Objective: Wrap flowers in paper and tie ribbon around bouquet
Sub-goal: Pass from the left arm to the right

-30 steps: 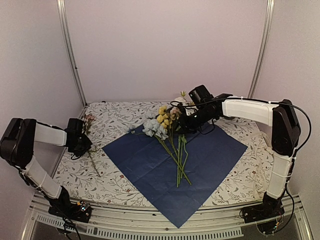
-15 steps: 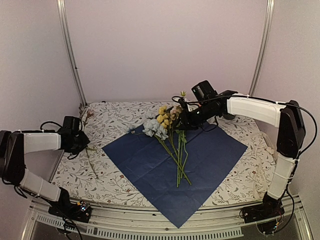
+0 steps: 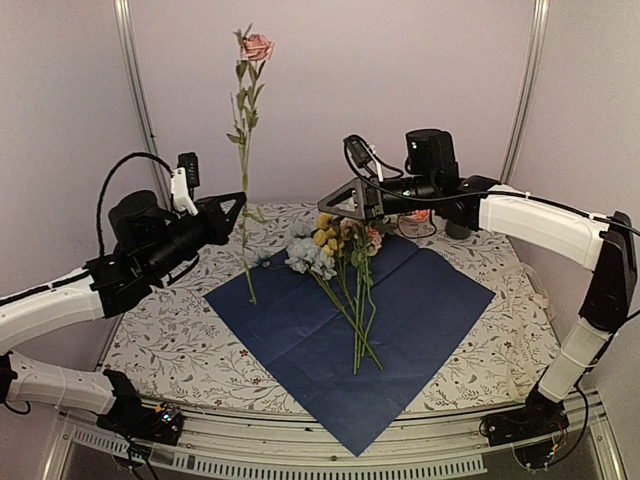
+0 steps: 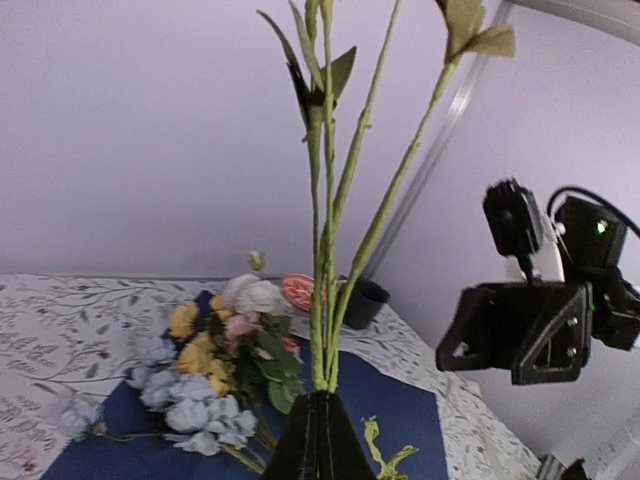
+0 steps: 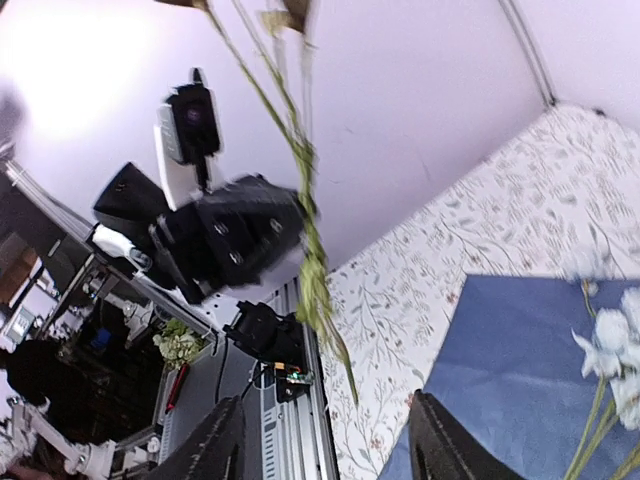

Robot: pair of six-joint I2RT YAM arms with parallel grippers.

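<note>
Left arm (image 3: 55, 300) was extended up and inward. Left pincer (image 3: 238, 204) was clamped tight on a thin green flower stem (image 3: 243, 150). Right arm (image 3: 540, 220) was stretched level, pointing left. Right pincer (image 3: 330, 204) had its fingers apart, gripping nothing.

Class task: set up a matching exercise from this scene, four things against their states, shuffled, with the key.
1 pink rose
2 flower bunch
3 paper
4 right gripper

A lying on the paper
B open, in the air
C held upright in the left gripper
D spread flat on the tablecloth

Pairs: 1-C, 2-A, 3-D, 4-B
</note>
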